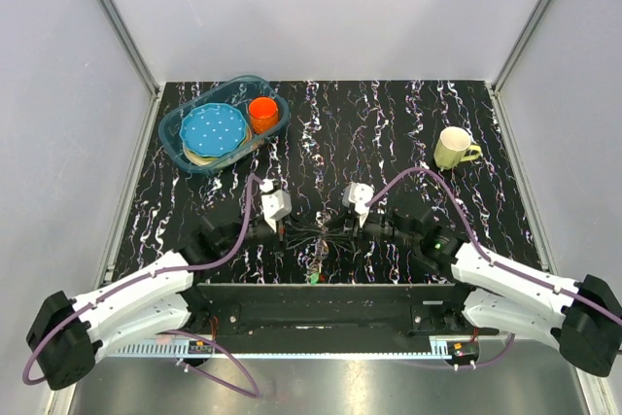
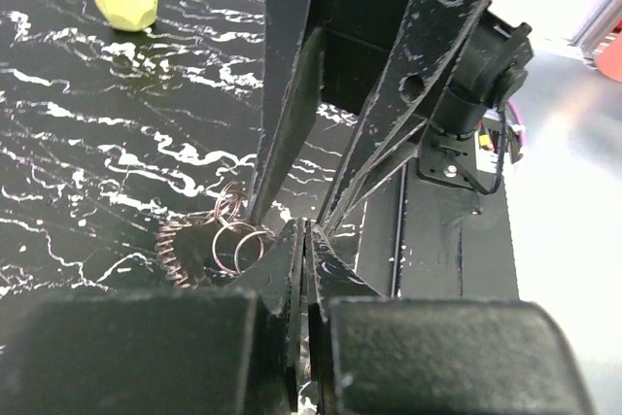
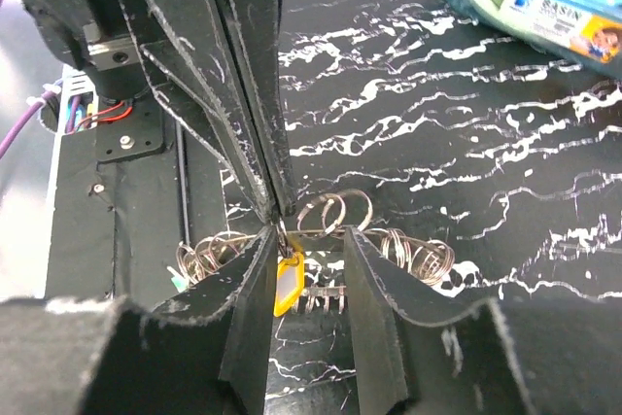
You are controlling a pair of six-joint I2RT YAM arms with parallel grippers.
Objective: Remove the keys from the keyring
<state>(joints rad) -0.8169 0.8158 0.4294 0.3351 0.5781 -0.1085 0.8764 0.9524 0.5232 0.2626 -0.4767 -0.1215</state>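
The keys and keyring (image 1: 317, 237) are held up as a small silvery bunch well above the black marbled table, between the two grippers. In the right wrist view the bunch shows as coiled metal loops (image 3: 418, 254) with an orange tag (image 3: 290, 283) and a row of coiled wire. My left gripper (image 1: 299, 232) is shut, its tips (image 3: 278, 209) pinching the small loop that carries the orange tag. My right gripper (image 3: 306, 252) is open, with one finger on each side of the tag. The loops (image 2: 238, 240) also show in the left wrist view, just left of the shut left gripper (image 2: 303, 236).
A blue bin (image 1: 185, 148) at the back left holds a blue dotted plate (image 1: 212, 129) and an orange cup (image 1: 262, 112). A pale yellow mug (image 1: 453, 148) stands at the back right. A small green piece (image 1: 313, 277) lies by the black base plate (image 1: 321, 303).
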